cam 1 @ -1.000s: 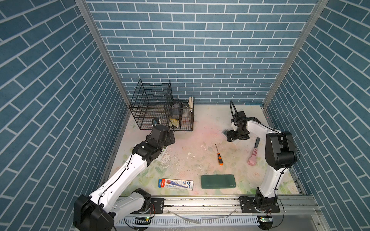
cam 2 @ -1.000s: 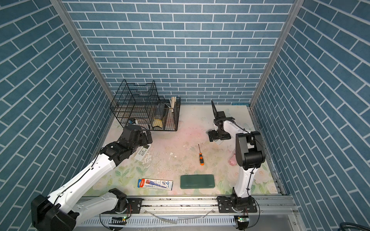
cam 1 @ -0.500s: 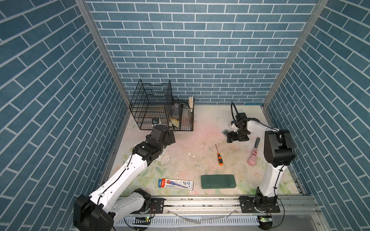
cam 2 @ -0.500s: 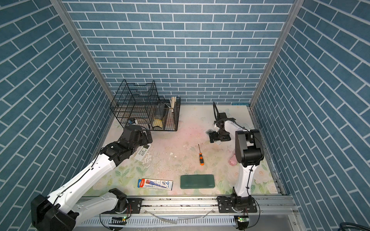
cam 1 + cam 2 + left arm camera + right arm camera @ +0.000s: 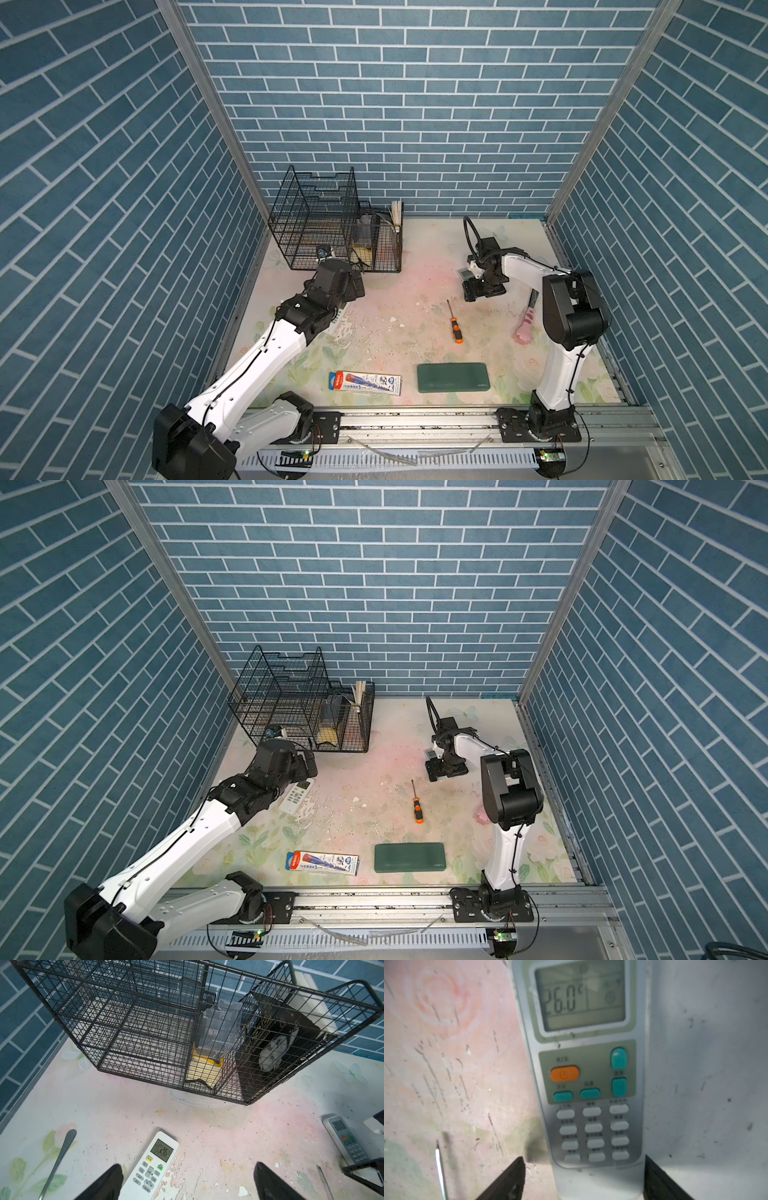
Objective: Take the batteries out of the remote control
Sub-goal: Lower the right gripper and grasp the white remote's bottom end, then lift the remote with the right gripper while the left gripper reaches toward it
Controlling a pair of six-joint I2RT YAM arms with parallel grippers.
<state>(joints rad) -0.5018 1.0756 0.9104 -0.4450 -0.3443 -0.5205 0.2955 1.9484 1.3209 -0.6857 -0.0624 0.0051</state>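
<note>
My right gripper (image 5: 584, 1158) is low over the grey remote (image 5: 583, 1084), right of centre in both top views. Its fingers (image 5: 508, 1180) are apart and straddle the remote's button end. One side shows a clear gap to the casing; the other sits just at the edge, and I can't tell if it touches. The remote lies flat on the table (image 5: 415, 266), face up, display lit. The back is hidden, so I can't see the batteries. My left gripper (image 5: 188, 1165) hangs over the left-centre of the table, fingers (image 5: 108, 1184) wide apart w/ nothing held. A white remote (image 5: 152, 1165) lies face up below it – its lower end is just beside one finger, screen end pointing toward the wire cage (image 5: 316, 216) at the back left. A spoon (image 5: 62, 1157) lies near that remote. In a top view, the screwdriver (image 5: 456, 324) lies mid-table, near the grey remote but apart from it. A green case (image 5: 454, 377) and a printed box (image 5: 365, 383) sit at the front edge, and a pink-handled tool (image 5: 524, 328) lies by my right arm.
</note>
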